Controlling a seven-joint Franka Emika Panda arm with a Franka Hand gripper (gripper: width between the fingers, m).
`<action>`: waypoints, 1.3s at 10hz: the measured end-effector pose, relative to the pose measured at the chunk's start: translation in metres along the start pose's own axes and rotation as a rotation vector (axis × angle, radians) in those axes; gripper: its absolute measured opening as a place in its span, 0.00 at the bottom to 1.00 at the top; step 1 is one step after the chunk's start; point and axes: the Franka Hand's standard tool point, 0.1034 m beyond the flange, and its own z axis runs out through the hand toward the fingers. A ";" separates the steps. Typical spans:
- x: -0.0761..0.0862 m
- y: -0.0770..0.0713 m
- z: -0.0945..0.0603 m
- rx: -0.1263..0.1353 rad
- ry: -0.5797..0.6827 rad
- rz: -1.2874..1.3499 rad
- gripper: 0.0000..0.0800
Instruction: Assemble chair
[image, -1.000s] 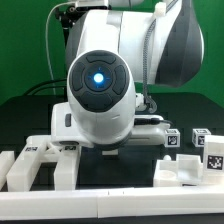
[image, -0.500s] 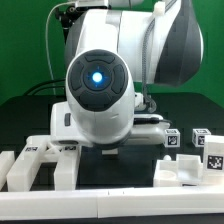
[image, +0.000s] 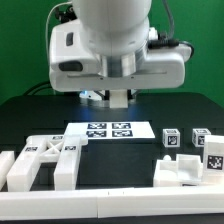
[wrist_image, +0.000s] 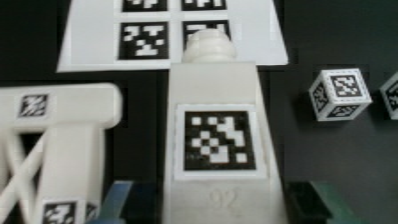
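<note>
Apparently one post (wrist_image: 221, 120) sits clamped between the gripper's (wrist_image: 222, 200) part-closed fingers (wrist_image: 125, 200). Beside it lie one X-braced panel (wrist_image: 54, 150) and two small tagged blocks (wrist_image: 342, 95), with one marker board (wrist_image: 86, 40) beyond.

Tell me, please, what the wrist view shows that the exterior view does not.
Only the wrist view clearly shows a tagged post between the fingers of the gripper. Only the exterior view shows the arm overhead and a chunky block at its right. Both show the marker board, the X-braced panel and two tagged cubes.
</note>
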 end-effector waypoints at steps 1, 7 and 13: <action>0.011 0.000 -0.002 -0.001 0.078 0.001 0.36; 0.030 -0.086 -0.077 0.118 0.529 0.183 0.36; 0.055 -0.091 -0.095 0.132 0.985 0.170 0.36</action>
